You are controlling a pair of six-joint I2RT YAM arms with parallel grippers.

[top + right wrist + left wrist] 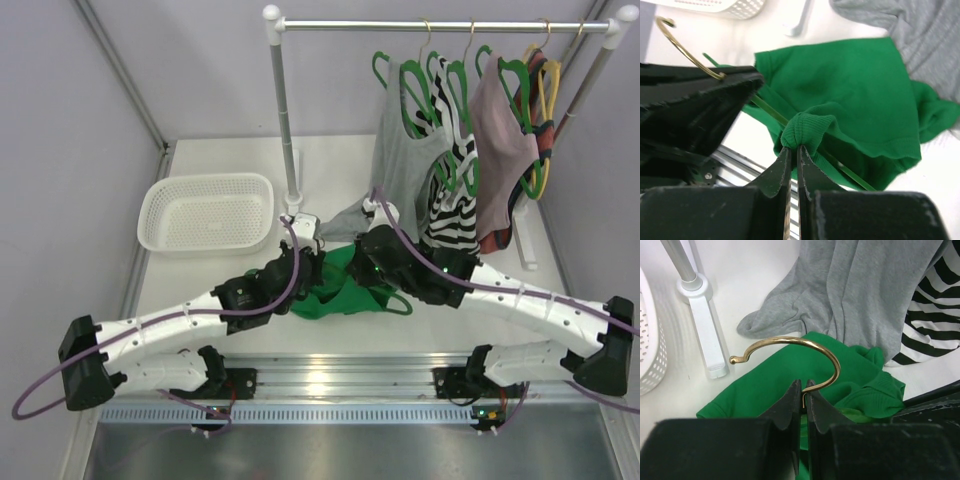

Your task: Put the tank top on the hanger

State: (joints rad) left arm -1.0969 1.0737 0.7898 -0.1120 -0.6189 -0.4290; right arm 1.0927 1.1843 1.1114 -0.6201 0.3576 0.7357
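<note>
1. While our left gripper [803,386] pinches the hanger [790,339] by its gold hook, the tank top [840,85] hangs bunched on the hanger.
2. Our right gripper [794,152] nips a fold of its edge.

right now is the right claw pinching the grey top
No, the right claw is pinched shut on a bunched fold of the green tank top, with the grey top lying beyond it.

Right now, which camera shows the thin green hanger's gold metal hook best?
Left wrist: the whole gold metal hook arcs above the left end effector, which pinches its stem. Right wrist catches only part of it, top left; in top external it cannot be made out.
</note>
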